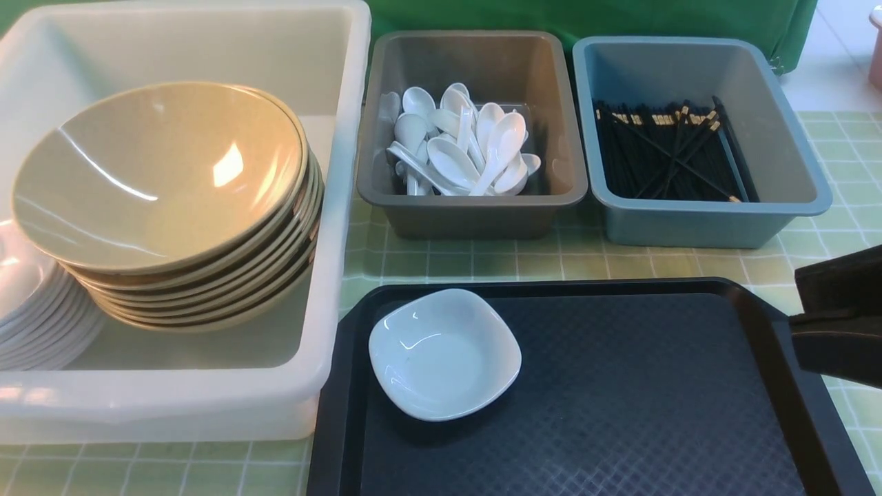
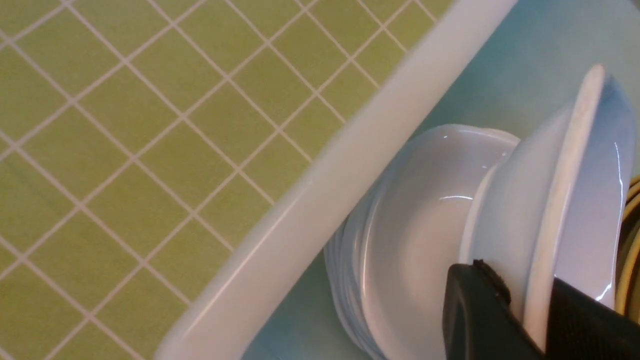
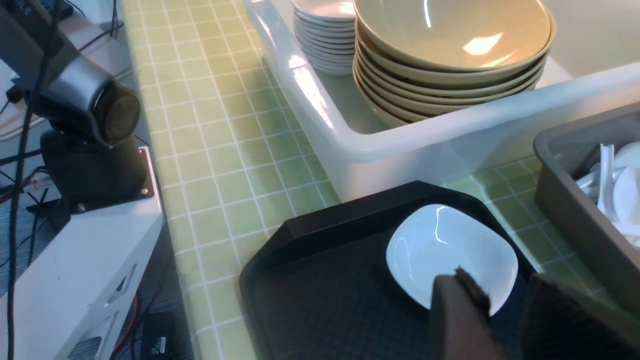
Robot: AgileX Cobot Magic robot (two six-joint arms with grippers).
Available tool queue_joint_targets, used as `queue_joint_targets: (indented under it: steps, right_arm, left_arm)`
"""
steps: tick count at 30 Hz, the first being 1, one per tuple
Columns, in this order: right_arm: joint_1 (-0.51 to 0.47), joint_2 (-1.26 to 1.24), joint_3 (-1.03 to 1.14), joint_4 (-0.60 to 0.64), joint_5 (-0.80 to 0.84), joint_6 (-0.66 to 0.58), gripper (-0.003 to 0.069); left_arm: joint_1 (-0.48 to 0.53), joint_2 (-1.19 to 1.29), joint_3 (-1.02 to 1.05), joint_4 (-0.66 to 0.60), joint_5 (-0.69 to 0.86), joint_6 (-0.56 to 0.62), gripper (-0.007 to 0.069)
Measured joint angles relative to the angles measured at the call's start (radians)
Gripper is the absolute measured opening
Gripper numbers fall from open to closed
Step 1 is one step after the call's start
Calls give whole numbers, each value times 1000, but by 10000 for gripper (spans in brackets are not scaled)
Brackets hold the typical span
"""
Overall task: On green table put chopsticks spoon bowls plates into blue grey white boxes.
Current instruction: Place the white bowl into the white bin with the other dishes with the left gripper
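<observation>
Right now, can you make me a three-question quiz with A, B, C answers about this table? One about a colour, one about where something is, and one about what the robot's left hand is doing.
1. What colour are the bowls stacked in the white box?
A. red
B. tan
C. black

2. Where are the chopsticks?
A. in the white box
B. on the floor
C. in the blue box

3. What is the left gripper doing?
A. gripping a white plate by its rim
B. holding a cup
C. hanging open and empty

Answers:
1 B: the glossy insides of the stack are tan.
2 C: the black sticks lie inside the blue box.
3 A: in the left wrist view, its fingers sit on either side of the plate's rim.
</observation>
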Motion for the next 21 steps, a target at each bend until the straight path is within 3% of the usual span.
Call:
queue_joint_targets:
  steps: [9,15,21]
  right_arm:
    - [0,0,0,0,0,-2,213]
    - [0,0,0,0,-1,-2,216]
    - [0,0,0,0,-1,-3,219]
  left_arm:
    - [-9,133,0,-100,3,10,17]
    - [-31,149,0,-63,24,9,46]
    - [-120,149,0,89,46,-33,262]
